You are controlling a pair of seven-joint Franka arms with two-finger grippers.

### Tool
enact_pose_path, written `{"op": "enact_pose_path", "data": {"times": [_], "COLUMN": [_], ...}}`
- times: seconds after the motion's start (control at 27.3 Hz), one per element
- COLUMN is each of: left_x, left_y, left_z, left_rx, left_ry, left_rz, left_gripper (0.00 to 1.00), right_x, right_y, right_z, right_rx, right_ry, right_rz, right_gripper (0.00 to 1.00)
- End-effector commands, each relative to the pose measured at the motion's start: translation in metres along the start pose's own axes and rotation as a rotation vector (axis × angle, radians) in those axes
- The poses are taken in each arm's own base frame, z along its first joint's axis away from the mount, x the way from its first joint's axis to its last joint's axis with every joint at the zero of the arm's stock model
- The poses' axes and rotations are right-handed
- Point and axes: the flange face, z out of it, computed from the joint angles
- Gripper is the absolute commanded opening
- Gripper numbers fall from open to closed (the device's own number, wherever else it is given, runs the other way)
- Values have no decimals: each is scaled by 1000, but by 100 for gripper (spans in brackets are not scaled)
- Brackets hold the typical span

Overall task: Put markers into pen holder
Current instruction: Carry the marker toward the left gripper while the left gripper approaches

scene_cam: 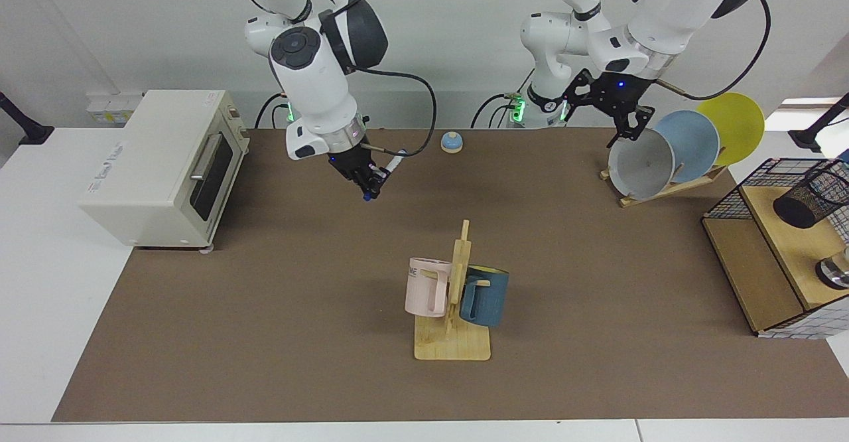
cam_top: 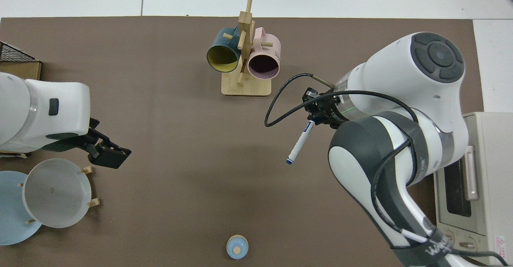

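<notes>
The marker (cam_top: 298,143), judged light, stiff and smooth, is held clenched near its capped end by the right gripper (scene_cam: 369,178) above the bench (scene_cam: 265,309), upper centre-left in the facing view. Its long axis is tilted, the free end slanting away. The left gripper (scene_cam: 620,113), spread open, hangs empty near the plates (scene_cam: 690,147). The pen holder (scene_cam: 810,198) sits far right.

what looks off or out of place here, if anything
The pen holder stands upright on the wooden shelf. Nothing is spilled or damaged. The right gripper holds the marker above the mat; the left gripper hangs open near the plate rack.
</notes>
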Motion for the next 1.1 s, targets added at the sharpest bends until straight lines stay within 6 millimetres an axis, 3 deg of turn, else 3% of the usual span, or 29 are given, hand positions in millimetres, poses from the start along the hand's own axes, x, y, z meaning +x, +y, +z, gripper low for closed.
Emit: {"op": "enact_pose_path", "data": {"times": [0.0, 0.11, 0.44, 0.59, 0.92, 1.06], "left_x": [-5, -6, -5, -6, 3, 5], "left_y": [22, 34, 86, 105, 124, 137], "left_z": [-1, 0, 19, 21, 25, 27], "left_rx": [-66, -94, -107, -121, -114, -108], "left_ry": [10, 26, 77, 98, 110, 105], "left_rz": [97, 151, 236, 253, 255, 251], "left_gripper": [100, 100, 100, 100, 100, 100], "right_x": [-17, -28, -34, -52, -67, -96], "right_y": [-12, -20, -30, -43, -53, -66], "right_z": [-3, -6, -11, -5, 3, 5], "right_rx": [-1, 17, 93, 104, 118, 115], "right_ry": [-29, -50, -153, -194, -290, -329], "right_rz": [101, 142, 322, 362, 416, 407], "right_gripper": [0, 0, 0, 0, 0, 0]}}
